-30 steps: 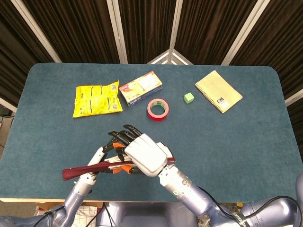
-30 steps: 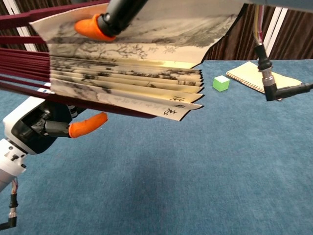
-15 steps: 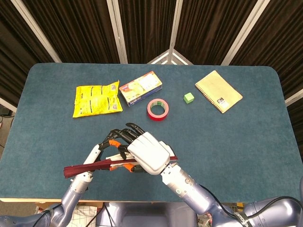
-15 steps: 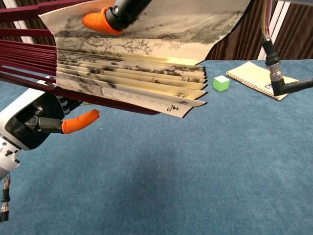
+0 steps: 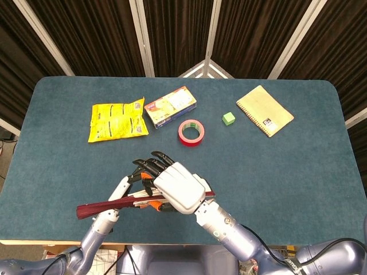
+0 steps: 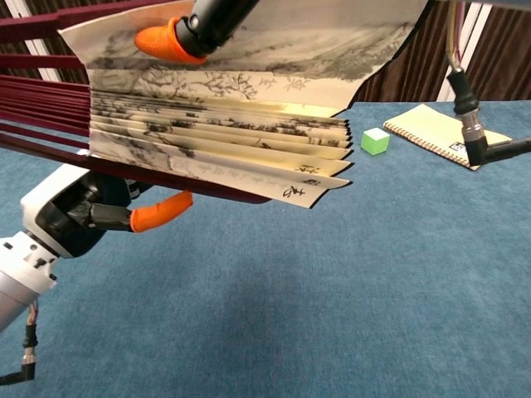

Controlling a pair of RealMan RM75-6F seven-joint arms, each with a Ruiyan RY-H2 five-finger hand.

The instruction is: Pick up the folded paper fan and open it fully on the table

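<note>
fan: held above the near edge of the table, in the right hand, only partly spread; pleats fanned a touch more than 0.5 s ago.
left hand: partly open beneath the lower ribs, shifted slightly right.
right hand: gripping the top guard, barely moved.
task: opening slow, far from full.
table: blue cloth; tape roll, box, yellow bag, green cube, notebook lie further back.
room: dark curtains behind.
</note>
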